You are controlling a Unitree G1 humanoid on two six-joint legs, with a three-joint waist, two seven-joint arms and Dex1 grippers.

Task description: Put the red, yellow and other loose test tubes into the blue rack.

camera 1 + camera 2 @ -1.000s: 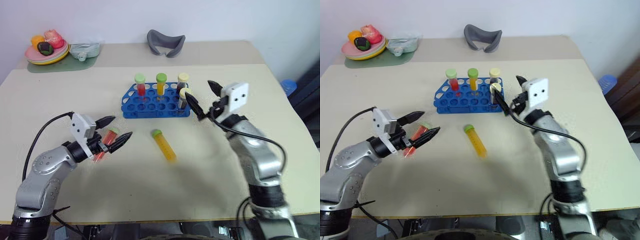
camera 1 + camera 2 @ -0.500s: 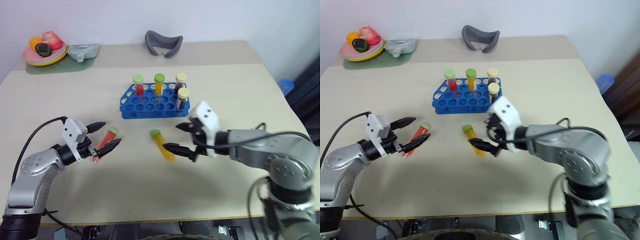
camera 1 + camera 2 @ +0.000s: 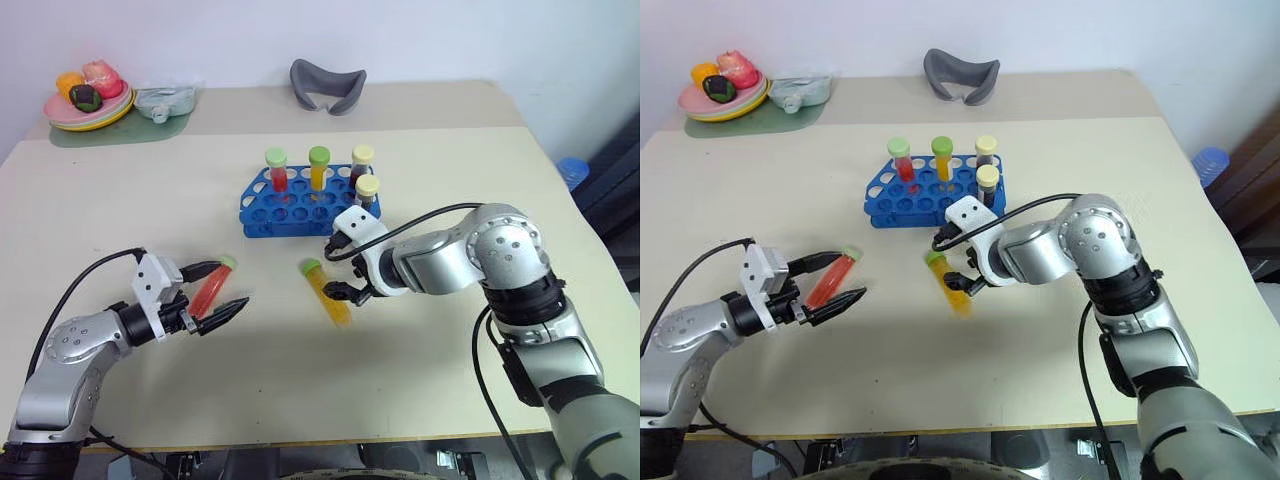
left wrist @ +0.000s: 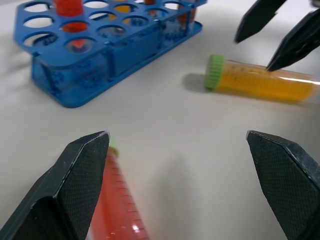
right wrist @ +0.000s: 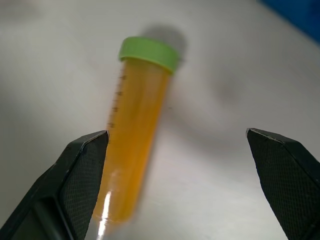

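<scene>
The blue rack (image 3: 302, 202) stands near the middle of the beige table (image 3: 450, 180); four capped tubes stand upright in it, a red-filled one with a green cap (image 3: 277, 168) at the far left, a yellow-filled one with a green cap (image 3: 319, 165) beside it, and two dark-filled ones with pale yellow caps (image 3: 363, 163) (image 3: 367, 193) at the right end. Two tubes lie loose on the table on the near side of the rack; the yellow tube (image 3: 327, 291) lies just near of the rack's right half, its green cap toward the rack; the red tube (image 3: 211, 288) lies to its left, well apart, its green cap at its far end. The right gripper (image 3: 341, 267) hangs over the yellow tube, pointing down, its fingers spread wide with the tube beside one of them and nothing held; the left gripper (image 3: 213, 291) sits low by the red tube, fingers wide open on either side of it, not closed on it. At the far left edge a plate of toy food (image 3: 88, 98) rests on a green mat (image 3: 110, 130); a grey curved object (image 3: 329, 86) lies at the far side, behind the rack.
</scene>
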